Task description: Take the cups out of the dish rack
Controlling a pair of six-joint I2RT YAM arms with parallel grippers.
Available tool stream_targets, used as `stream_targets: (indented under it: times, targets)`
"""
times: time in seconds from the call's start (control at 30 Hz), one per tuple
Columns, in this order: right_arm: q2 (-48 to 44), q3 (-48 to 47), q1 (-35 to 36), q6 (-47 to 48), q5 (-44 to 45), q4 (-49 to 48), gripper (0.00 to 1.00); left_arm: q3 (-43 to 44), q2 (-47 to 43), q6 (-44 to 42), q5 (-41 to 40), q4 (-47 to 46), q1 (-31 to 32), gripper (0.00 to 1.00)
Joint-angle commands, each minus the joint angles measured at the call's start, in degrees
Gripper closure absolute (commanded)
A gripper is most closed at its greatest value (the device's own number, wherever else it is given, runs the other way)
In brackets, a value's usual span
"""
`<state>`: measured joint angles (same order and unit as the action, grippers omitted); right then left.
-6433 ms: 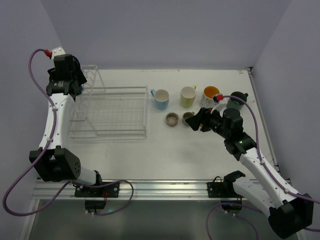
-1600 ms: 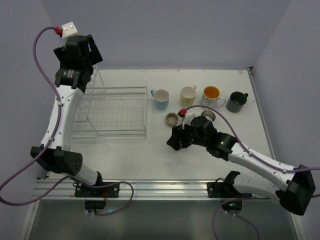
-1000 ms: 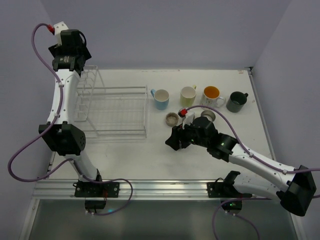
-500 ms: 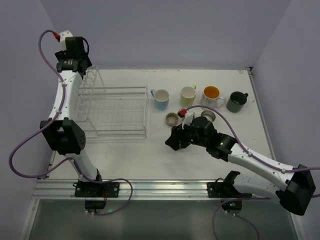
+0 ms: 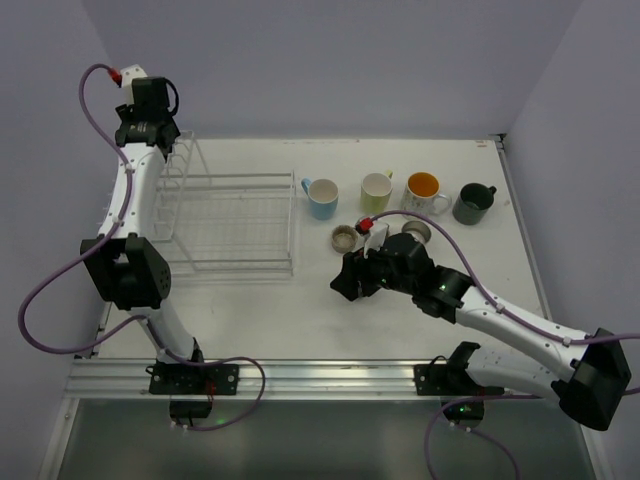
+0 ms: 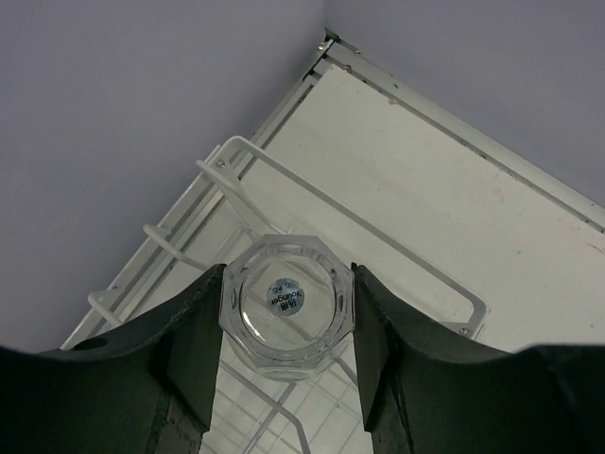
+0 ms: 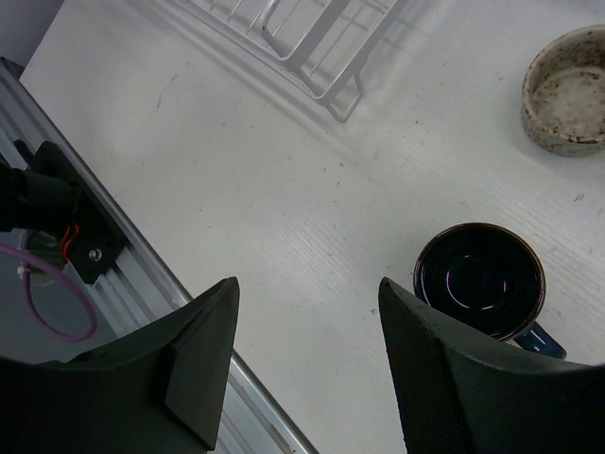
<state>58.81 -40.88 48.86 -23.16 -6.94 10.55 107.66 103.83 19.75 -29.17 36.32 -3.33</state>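
A clear faceted glass cup (image 6: 286,326) sits upside down on a prong of the white wire dish rack (image 6: 350,222), and my left gripper (image 6: 287,276) is shut on its sides. From above, that gripper (image 5: 150,125) is at the rack's (image 5: 230,225) tall far-left end. On the table stand a light blue cup (image 5: 322,197), a yellow-green cup (image 5: 376,191), an orange-lined white cup (image 5: 424,190), a dark green cup (image 5: 472,203) and two grey-brown cups (image 5: 344,238) (image 5: 416,232). My right gripper (image 7: 307,288) hangs open over bare table, left of a navy cup (image 7: 480,280).
The rack's near right corner (image 7: 321,47) lies beyond my right gripper. The aluminium rail (image 5: 300,375) with both arm bases runs along the near table edge. Grey walls close in on the left, back and right.
My left gripper's jaws have closed onto the clear glass cup, and that wrist has shifted slightly. The right arm has moved sideways and a little down.
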Motion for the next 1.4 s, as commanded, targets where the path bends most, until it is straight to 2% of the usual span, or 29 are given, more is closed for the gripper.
stream_targets:
  times: [0.0, 0.23, 0.47, 0.63, 0.8, 0.87, 0.9, 0.97, 1.07, 1.17, 1.37]
  targets:
    - [-1.93, 0.01, 0.36, -0.13, 1.31, -3.16, 0.37, 0.35, -3.36, -0.06, 2.44, -2.13, -0.45, 0.71]
    - [-6.59, 1.16, 0.36, -3.21, 2.01, -7.73, 0.37, 0.01, -10.83, 1.96, 8.95, -4.06, -0.1, 0.75]
    - [-13.44, 1.42, 0.36, -7.24, 6.41, -10.19, 0.36, -8.77, -23.22, 5.73, 17.72, -10.46, 1.75, 0.78]
    - [-16.44, 0.8, 0.36, -10.15, 3.96, -17.28, 0.36, -20.1, -35.0, 12.75, 32.4, -17.14, 9.56, 0.78]
    - [-16.19, 1.07, 0.36, -13.31, -1.22, -26.7, 0.36, -38.96, -45.27, 23.3, 48.64, -34.18, 16.68, 0.79]
    - [-15.65, 0.63, 0.36, -14.28, -2.63, -29.78, 0.36, -44.17, -48.01, 27.96, 51.39, -41.89, 18.18, 0.79]
    - [-15.39, 0.63, 0.36, -14.46, -2.9, -30.75, 0.36, -49.51, -50.72, 29.54, 53.32, -44.55, 18.71, 0.79]
    - [-14.16, 0.89, 0.36, -15.16, -3.25, -33.91, 0.36, -54.54, -54.76, 34.11, 54.65, -51.13, 20.2, 0.79]
    - [-11.88, 0.54, 0.36, -16.73, -4.31, -35.24, 0.36, -62.81, -58.99, 37.11, 55.54, -55.81, 21.0, 0.79]
    - [-10.56, 2.47, 0.36, -19.89, -5.36, -39.54, 0.36, -68.17, -62.51, 40.1, 55.36, -59.76, 21.44, 0.8]
    - [-6.34, 1.33, 0.71, -22.54, -8.62, -41.48, 0.36, -75.65, -66.82, 44.76, 52.64, -66.37, 24.16, 0.82]
